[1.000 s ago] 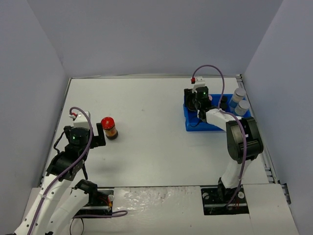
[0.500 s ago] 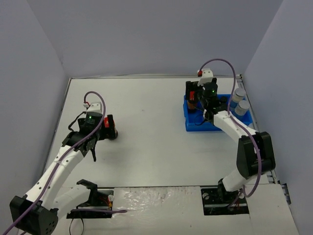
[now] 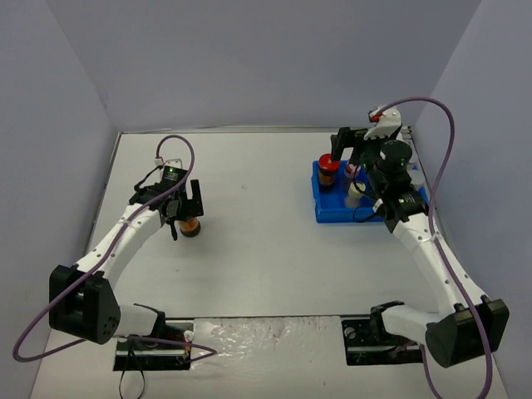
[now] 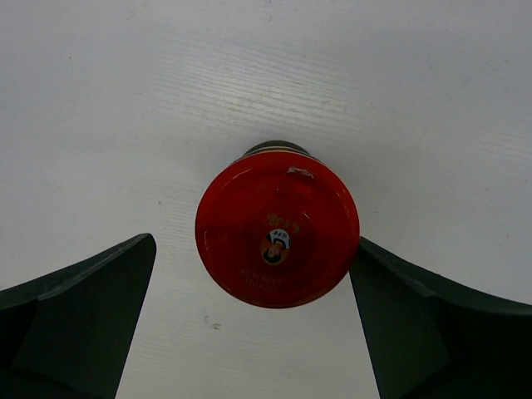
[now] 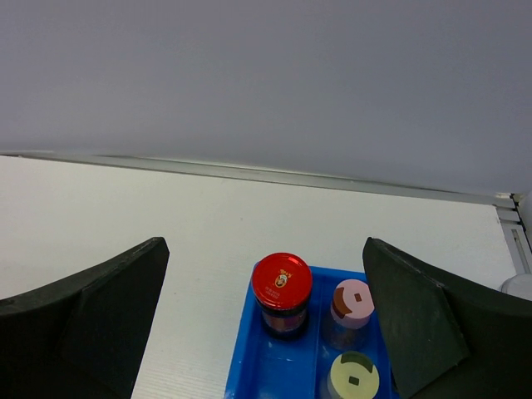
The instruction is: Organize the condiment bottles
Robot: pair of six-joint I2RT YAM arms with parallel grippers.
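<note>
A red-lidded dark sauce jar (image 3: 190,224) stands alone on the white table at the left. My left gripper (image 3: 184,202) hangs open right over it. In the left wrist view the red lid (image 4: 277,229) sits between the two dark fingers (image 4: 83,316), with neither closed on it. A second red-lidded jar (image 3: 329,172) stands in the blue tray (image 3: 332,213) at the right, next to a pink-capped jar (image 5: 352,301) and a cream jar (image 5: 353,376). My right gripper (image 3: 353,143) is open and raised above the tray's far side, holding nothing; from its wrist the red-lidded jar (image 5: 282,287) stands free.
Grey walls close in the table on three sides, and a metal strip (image 5: 249,170) runs along the far edge. The blue tray (image 5: 249,374) lies near the right wall. Both arm bases are at the near edge.
My right gripper opened, left the red-lidded jar standing in the tray, then rose and drew back to the right. My left gripper swung forward and now hangs over the other red-lidded jar.
</note>
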